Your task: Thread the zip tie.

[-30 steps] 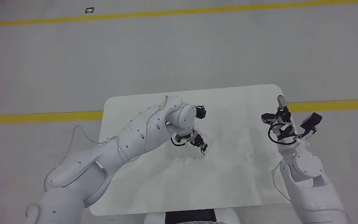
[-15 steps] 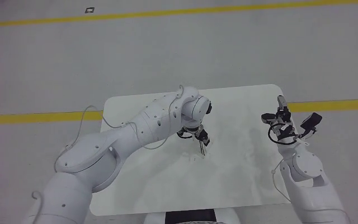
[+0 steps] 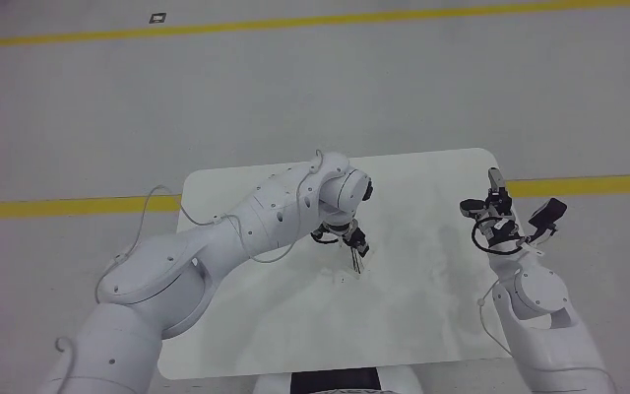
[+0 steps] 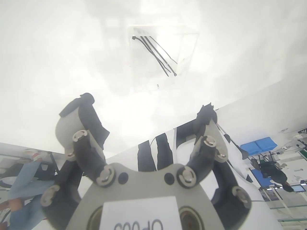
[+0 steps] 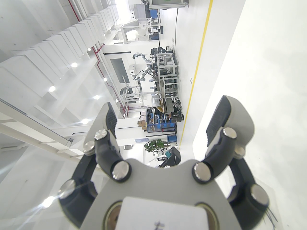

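White tabletop (image 3: 423, 305) on a grey floor with yellow stripes (image 3: 295, 22) painted across it, that's the setup from the top camera. The left arm stretches out over the table, and the left gripper (image 3: 348, 241) sits a bit right of the frame's centre, roughly mid-table. Right under it, just below in the frame, is a little bunch of black zip ties (image 3: 354, 260).

The left wrist cam gives a better look. The gripper is spread wide with nothing between its black-padded fingers (image 4: 81, 111). The ties lie ahead of it, clear of both fingers. There are several thin straps, roughly side by side and crossing a bit. They're lying inside some clear plastic container (image 4: 188, 48); tray or bag, I honestly can't tell which. They're loose, none threaded as far as I can make out.

The right arm is parked at the table's right edge, middle-right of the top view and well apart from the ties. Its wrist cam shows the right gripper (image 5: 165, 117) wide open and holding nothing. It's aimed off past the table toward a workshop area with equipment racks (image 5: 165, 72).
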You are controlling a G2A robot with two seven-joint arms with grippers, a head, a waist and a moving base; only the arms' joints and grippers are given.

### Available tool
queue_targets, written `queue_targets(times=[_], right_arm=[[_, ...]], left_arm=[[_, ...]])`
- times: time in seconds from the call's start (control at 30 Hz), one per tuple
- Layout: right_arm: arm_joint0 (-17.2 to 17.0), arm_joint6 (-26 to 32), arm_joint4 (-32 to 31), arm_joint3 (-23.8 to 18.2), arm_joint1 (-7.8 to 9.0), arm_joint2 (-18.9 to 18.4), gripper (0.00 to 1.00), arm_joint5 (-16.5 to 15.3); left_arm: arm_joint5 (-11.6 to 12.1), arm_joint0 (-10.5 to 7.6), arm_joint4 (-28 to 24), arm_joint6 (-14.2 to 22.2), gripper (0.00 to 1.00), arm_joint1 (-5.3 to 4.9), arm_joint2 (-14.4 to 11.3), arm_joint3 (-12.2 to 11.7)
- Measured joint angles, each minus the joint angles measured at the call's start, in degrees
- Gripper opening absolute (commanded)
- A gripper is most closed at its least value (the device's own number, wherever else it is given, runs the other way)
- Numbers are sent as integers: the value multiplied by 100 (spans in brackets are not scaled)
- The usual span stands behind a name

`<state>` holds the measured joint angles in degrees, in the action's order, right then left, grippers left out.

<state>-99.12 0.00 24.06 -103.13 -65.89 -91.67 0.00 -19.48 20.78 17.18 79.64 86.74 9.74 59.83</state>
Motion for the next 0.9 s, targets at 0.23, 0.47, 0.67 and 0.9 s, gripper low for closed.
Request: queue_targets(times=[0.23,0.47,0.67,0.9], right_arm=[[0,0,0,0,0,0,100,0],[0,0,0,0,0,0,100,0],[0,0,0,0,0,0,100,0],[0,0,0,0,0,0,100,0]], left_arm=[[0,0,0,0,100,0,0,0],[0,0,0,0,100,0,0,0],[0,75,75,-26,100,69,94,-203],[0,99,327,1,100,382,234,-583]])
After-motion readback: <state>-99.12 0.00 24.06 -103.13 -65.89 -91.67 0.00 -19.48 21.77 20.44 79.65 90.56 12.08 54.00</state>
